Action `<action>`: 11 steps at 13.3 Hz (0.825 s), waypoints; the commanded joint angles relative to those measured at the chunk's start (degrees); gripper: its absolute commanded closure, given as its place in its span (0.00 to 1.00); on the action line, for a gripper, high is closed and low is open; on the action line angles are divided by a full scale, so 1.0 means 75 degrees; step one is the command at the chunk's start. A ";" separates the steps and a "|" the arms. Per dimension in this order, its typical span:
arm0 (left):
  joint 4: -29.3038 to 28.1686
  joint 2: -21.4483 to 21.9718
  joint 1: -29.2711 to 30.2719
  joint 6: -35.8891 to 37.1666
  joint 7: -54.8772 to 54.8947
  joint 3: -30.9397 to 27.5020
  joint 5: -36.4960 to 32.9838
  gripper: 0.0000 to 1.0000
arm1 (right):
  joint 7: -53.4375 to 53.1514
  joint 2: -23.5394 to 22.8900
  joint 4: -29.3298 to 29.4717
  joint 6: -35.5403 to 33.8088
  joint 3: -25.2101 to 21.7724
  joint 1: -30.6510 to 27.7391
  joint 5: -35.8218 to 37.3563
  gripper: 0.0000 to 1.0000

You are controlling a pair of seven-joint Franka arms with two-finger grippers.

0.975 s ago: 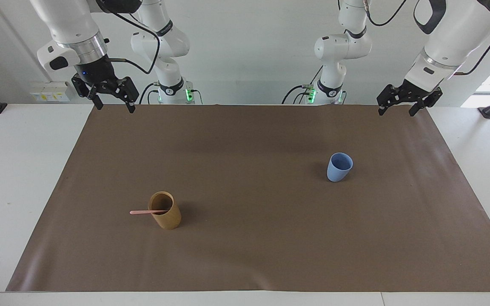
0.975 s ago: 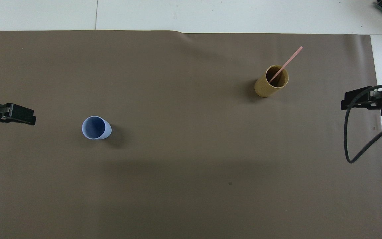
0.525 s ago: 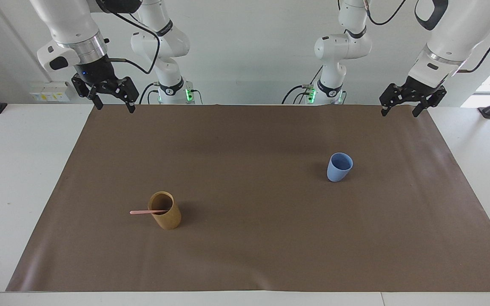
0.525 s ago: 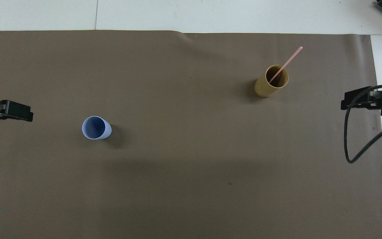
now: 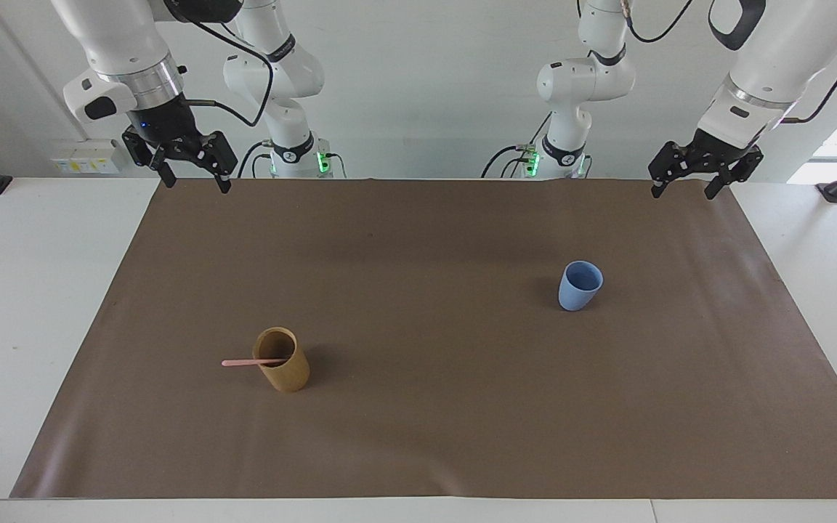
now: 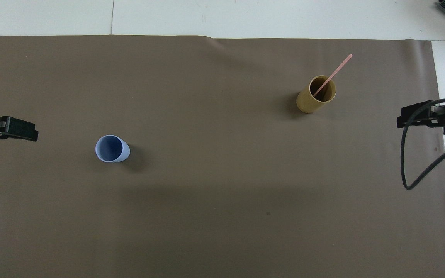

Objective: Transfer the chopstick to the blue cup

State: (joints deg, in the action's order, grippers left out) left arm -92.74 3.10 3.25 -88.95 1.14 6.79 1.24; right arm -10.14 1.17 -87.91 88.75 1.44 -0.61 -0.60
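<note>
Chopstick point(image 5: 253, 362) leans in the tan-brown cylindrical cup point(image 5: 282, 360), its lower end inside and its pink upper end sticking out over the rim toward the right arm's end of the table. That cup stands upright on the brown mat point(image 5: 433, 436), farther from the robots than the blue cup point(image 5: 579, 285) and well apart from it. The blue cup sits upright toward the left arm's end, with nothing in it as seen from overhead point(image 6: 111, 148).

The right gripper point(image 5: 192, 180) hangs raised over the mat's side edge, at the right arm's end, with its fingers spread wide and nothing between them. The left gripper point(image 5: 684, 190) hangs raised over the side of the mat at the left arm's end, its fingers also wide apart and holding nothing. Neither gripper is near either cup. In the overhead view only the tips of the two grippers show at the sides, the left one point(image 6: 12, 129) and the right one point(image 6: 425, 116), with a black cable point(image 6: 415, 177) looping below the right one.
</note>
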 commanded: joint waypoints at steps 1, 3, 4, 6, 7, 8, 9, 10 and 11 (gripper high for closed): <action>0.0025 0.0079 0.0082 0.0036 -0.0012 0.0044 0.0069 0.00 | -0.0125 0.0067 -0.0103 0.0097 0.0042 -0.0106 -0.0119 0.00; 0.0025 0.0079 0.0082 0.0036 -0.0012 0.0044 0.0057 0.00 | -0.0125 0.0067 -0.0115 0.0108 0.0042 -0.0106 -0.0119 0.00; 0.0025 0.0079 0.0082 0.0036 -0.0012 0.0044 0.0057 0.00 | -0.0136 0.0067 -0.0115 0.0097 0.0042 -0.0106 -0.0119 0.00; 0.0025 0.0079 0.0082 0.0036 -0.0012 0.0044 0.0069 0.00 | -0.0102 0.0078 -0.0115 0.0073 0.0030 -0.0106 -0.0119 0.00; 0.0025 0.0079 0.0082 0.0036 -0.0012 0.0044 0.0057 0.00 | -0.0113 0.0078 -0.0115 0.0085 0.0030 -0.0106 -0.0119 0.00; 0.0025 0.0079 0.0082 0.0036 -0.0012 0.0044 0.0069 0.00 | -0.0125 0.0078 -0.0115 0.0097 0.0030 -0.0106 -0.0119 0.00; 0.0025 0.0079 0.0082 0.0036 -0.0012 0.0044 0.0069 0.00 | -0.0171 0.0078 -0.0126 0.0097 0.0042 -0.0106 -0.0119 0.00; 0.0025 0.0079 0.0082 0.0036 -0.0012 0.0032 0.0069 0.00 | -0.0172 0.0078 -0.0126 0.0097 0.0042 -0.0106 -0.0119 0.00; 0.0025 0.0079 0.0082 0.0036 -0.0012 0.0044 0.0069 0.00 | -0.0114 0.0090 -0.0126 0.0085 0.0042 -0.0106 -0.0119 0.00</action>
State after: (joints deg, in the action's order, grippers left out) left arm -92.74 3.10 3.25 -88.95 1.14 6.79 1.24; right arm -10.14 1.17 -87.91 88.75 1.44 -0.61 -0.60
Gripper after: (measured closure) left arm 0.000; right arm 0.000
